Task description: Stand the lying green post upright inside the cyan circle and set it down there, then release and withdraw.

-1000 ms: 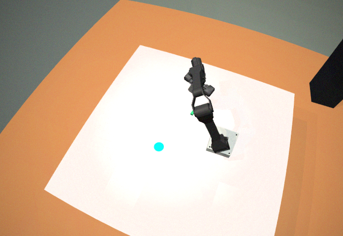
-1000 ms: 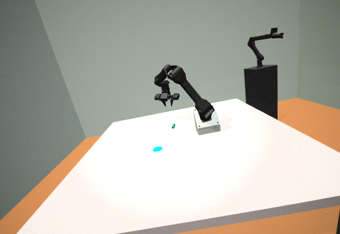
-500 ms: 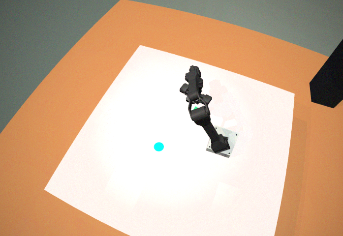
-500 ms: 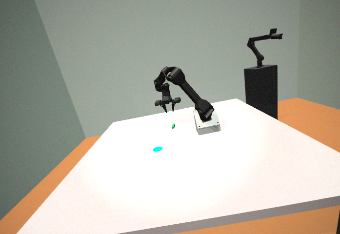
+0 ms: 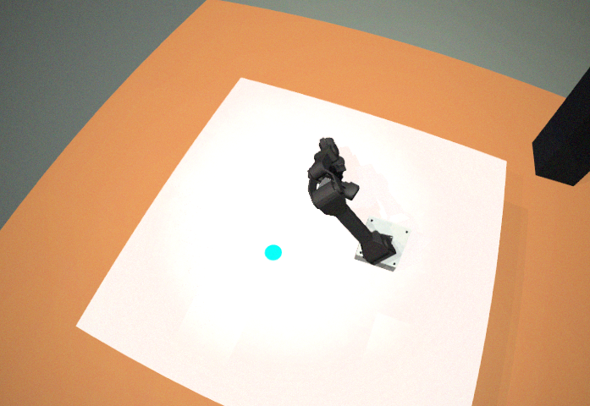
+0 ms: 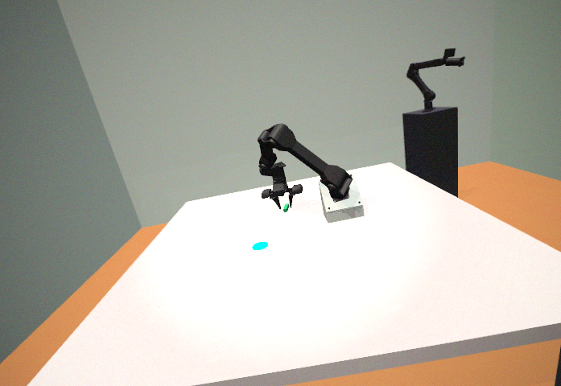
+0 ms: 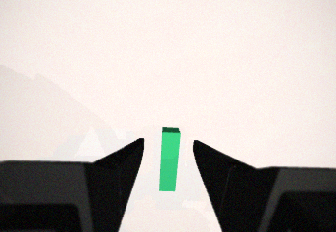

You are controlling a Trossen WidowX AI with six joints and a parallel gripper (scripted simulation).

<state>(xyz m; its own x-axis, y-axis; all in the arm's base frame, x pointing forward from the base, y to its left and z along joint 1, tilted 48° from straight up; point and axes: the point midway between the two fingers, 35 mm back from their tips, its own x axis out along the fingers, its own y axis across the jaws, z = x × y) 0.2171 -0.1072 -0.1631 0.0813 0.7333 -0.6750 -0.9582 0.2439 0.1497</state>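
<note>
The green post [image 6: 286, 207] [image 7: 169, 161] lies on its side on the white table. In the wrist view it runs lengthwise between the two fingertips, with a gap on each side. My gripper [image 6: 285, 207] [image 7: 169, 143] is open and points down over the post, its fingertips close around it without touching it. In the top view the arm hides the post and the fingers. The cyan circle [image 5: 272, 252] [image 6: 260, 246] is flat on the table, apart from the post, with nothing on it.
The arm's pale base plate [image 5: 398, 231] [image 6: 345, 212] stands on the white table [image 5: 184, 287] [image 6: 290, 309] to the right of the post. A dark pedestal [image 5: 576, 128] [image 6: 431, 149] stands beyond the table and carries a second arm [image 6: 421, 86].
</note>
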